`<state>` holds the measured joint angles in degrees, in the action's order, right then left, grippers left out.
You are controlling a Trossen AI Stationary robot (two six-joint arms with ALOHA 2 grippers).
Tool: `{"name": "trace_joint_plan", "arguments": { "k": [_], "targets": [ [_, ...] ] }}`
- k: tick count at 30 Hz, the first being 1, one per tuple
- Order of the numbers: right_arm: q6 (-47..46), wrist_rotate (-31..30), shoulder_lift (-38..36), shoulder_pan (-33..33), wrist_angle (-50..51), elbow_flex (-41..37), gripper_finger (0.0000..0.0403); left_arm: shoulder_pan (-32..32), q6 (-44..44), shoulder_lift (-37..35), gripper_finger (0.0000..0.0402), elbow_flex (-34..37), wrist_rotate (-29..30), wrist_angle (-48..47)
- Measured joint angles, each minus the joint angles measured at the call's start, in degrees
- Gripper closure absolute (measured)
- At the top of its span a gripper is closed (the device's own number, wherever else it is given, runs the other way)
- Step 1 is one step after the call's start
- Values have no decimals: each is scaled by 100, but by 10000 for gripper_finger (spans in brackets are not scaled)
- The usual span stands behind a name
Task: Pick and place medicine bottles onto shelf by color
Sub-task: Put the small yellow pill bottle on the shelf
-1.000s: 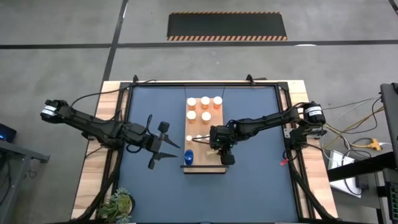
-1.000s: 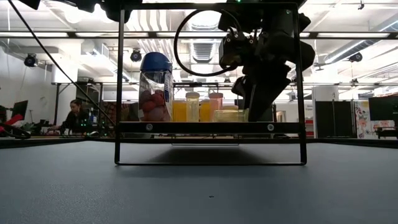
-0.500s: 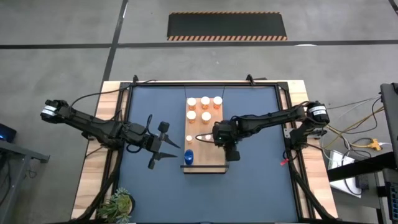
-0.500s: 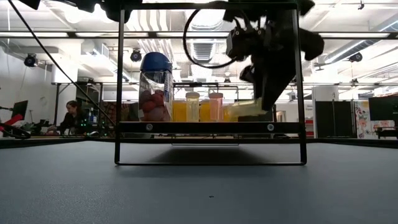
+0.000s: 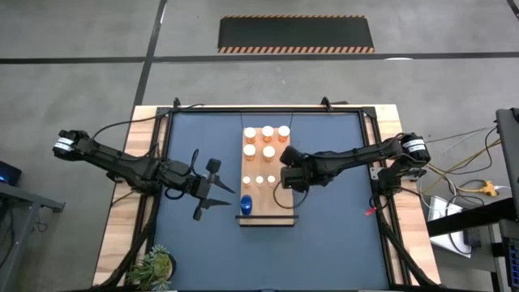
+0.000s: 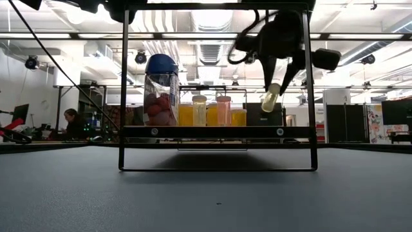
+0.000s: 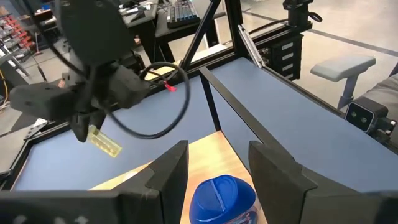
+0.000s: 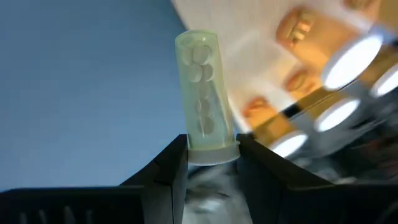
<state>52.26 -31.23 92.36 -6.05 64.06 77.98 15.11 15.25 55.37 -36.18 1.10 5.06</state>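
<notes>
2 arms are over the dark table mat, and only the right gripper (image 8: 211, 163) holds anything — its fingers are clamped on the capped end of a pale yellow-green tube bottle (image 8: 203, 87), with flat tablets visible inside. In the low view this bottle (image 6: 271, 98) hangs tilted in the air, clear of the shelf (image 6: 219, 131). From above, the right gripper (image 5: 293, 176) sits at the shelf's (image 5: 281, 212) right edge, about halfway along the board.

On the board stand 5 larger white-capped orange bottles (image 5: 267, 131) at the far end and 3 smaller white caps (image 5: 259, 179) nearer the middle. The blue bottle (image 5: 246, 203) stands at the near-left corner, its blue cap (image 7: 222, 192) right in front of the left gripper (image 7: 214, 168), whose fingers are spread apart and hold nothing. From above, the left gripper (image 5: 212, 191) rests just left of the shelf, not touching it.
</notes>
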Motion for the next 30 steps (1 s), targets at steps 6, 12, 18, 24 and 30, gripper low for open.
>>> {"name": "trace_joint_plan", "arguments": {
  "k": [6,12,18,24,30],
  "targets": [
    [1178,-1127,155,-402,-221,-96,293,0,0,0,251,0,2,-7],
    [1010,-2278,149,-848,-316,-351,293,0,-4,0,251,0,2,-64],
    [710,-2730,155,-1262,-689,-608,294,-2,-4,0,251,0,2,-72],
    [790,-3131,157,-1398,-984,-820,294,0,-4,0,251,0,2,-57],
    [1055,-4003,-91,-1394,-973,-820,294,0,-3,1,251,0,2,102]
  ]
}}
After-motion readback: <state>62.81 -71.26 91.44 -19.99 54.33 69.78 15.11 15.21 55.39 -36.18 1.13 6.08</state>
